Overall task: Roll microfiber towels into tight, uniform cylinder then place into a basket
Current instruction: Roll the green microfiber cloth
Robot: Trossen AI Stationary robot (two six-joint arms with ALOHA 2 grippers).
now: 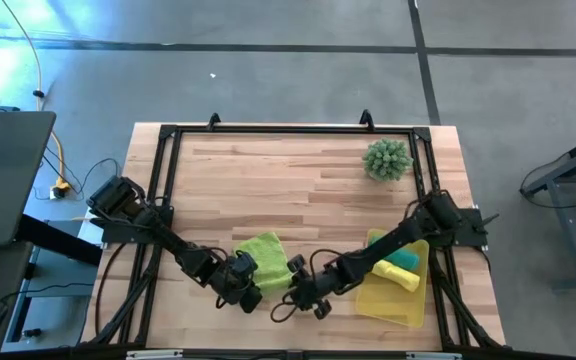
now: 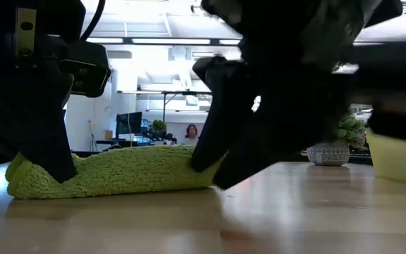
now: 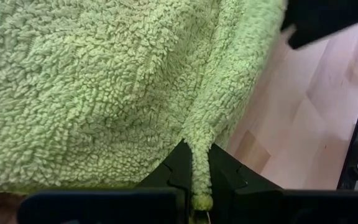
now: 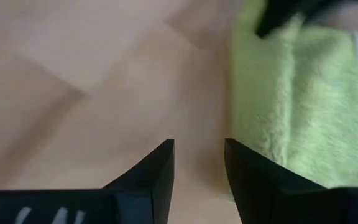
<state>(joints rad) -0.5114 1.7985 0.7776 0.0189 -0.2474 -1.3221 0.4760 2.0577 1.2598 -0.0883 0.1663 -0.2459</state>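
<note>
The lime green towel (image 1: 266, 258) lies bunched on the table near its front edge, its underside on the wood (image 2: 118, 173). My left gripper (image 1: 248, 288) is at the towel's near left corner, shut on it. My right gripper (image 1: 300, 290) stands open just off the towel's right edge (image 4: 278, 106), with bare wood between its fingers (image 4: 199, 149). Whether it touches the cloth I cannot tell. A teal towel (image 1: 404, 259) and a yellow towel (image 1: 396, 274), both rolled, lie in the yellow basket (image 1: 388, 305) at the right. My left gripper pinches a raised ridge of the lime towel (image 3: 199, 149) between its two fingers, at the towel's near left part. The fingers slant down from the near left. One layer or several, I cannot tell. The rest of the towel lies slack on the table.
A spiky green ball plant (image 1: 386, 159) stands at the far right of the table. A black frame (image 1: 288, 130) runs around the tabletop. Bare wood stretches across the middle and far side.
</note>
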